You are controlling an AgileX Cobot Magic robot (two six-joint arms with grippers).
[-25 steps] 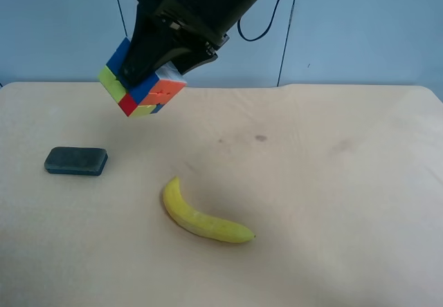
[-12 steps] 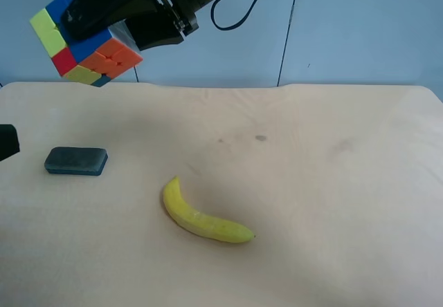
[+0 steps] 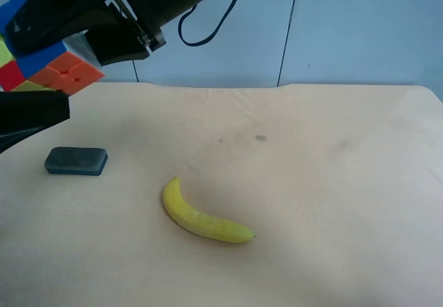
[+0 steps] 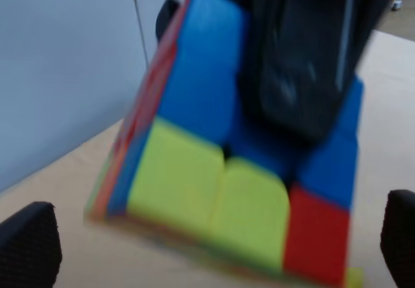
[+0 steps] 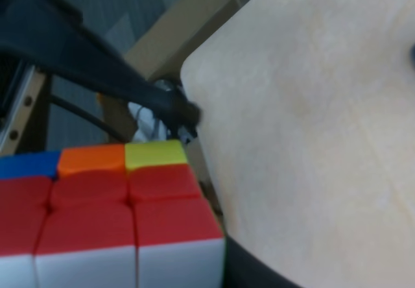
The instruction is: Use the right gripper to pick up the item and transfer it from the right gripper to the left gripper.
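Note:
The puzzle cube (image 3: pixel 50 66) hangs in the air at the exterior high view's far left, above the table's back left corner. My right gripper (image 3: pixel 43 39), on the cable-trailing black arm, is shut on it. The cube fills the right wrist view (image 5: pixel 110 216), red and white faces showing. My left gripper (image 3: pixel 31 113) reaches in from the left edge just below the cube. In the left wrist view the cube (image 4: pixel 227 171) is close and blurred, with a right gripper finger (image 4: pixel 305 74) across it. The left fingertips (image 4: pixel 26 242) stand wide apart at the frame's corners, touching nothing.
A yellow banana (image 3: pixel 202 218) lies on the tan table (image 3: pixel 318 182) near the middle front. A dark flat block (image 3: pixel 76 160) lies at the left, below the left gripper. A blue-grey wall stands behind the table.
The right arm has carried the cube up and to the left, away from the table's middle. The left gripper has come into view from the left edge, under the cube.

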